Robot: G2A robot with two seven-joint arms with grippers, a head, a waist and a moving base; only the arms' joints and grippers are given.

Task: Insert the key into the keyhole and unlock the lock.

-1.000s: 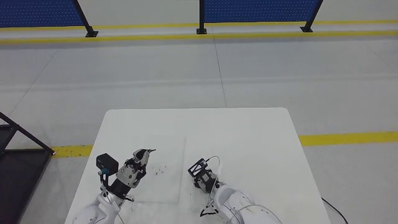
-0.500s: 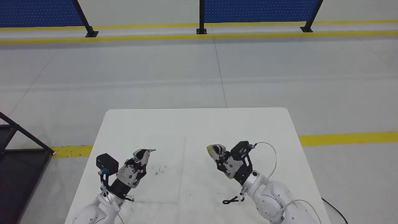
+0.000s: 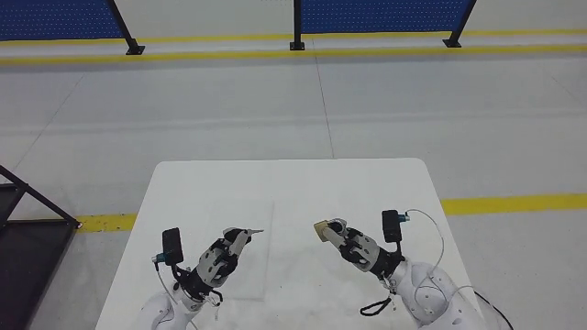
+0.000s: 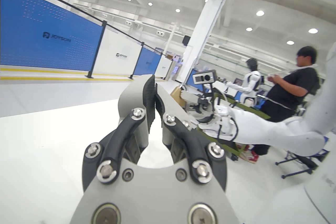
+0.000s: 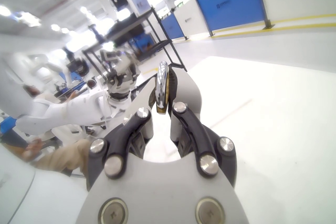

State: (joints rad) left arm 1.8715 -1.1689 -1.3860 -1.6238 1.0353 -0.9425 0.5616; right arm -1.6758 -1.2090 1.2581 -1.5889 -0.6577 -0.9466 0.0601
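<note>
Low over the near half of the white bench (image 3: 348, 183), the robot's two arms face each other, each holding its piece of the job clear of the surface. The left fingers (image 3: 231, 246) are pressed together on the key (image 3: 254, 233), a thin sliver of which juts from their tips toward the middle of the bench. Seen from the left wrist, the ribbed black pads of the left fingers (image 4: 136, 97) meet with no gap and hide the key between them. The right fingers (image 3: 347, 236) are clamped on the lock (image 3: 322, 229), a padlock whose brass body shows at their tips on the side facing the key. From the right wrist, the right fingers (image 5: 187, 88) squeeze the lock (image 5: 161, 83) edge-on, with chrome and a strip of brass showing between the pads. Key and lock are near each other but apart, with bare bench below the gap. Which face carries the keyhole cannot be told.
</note>
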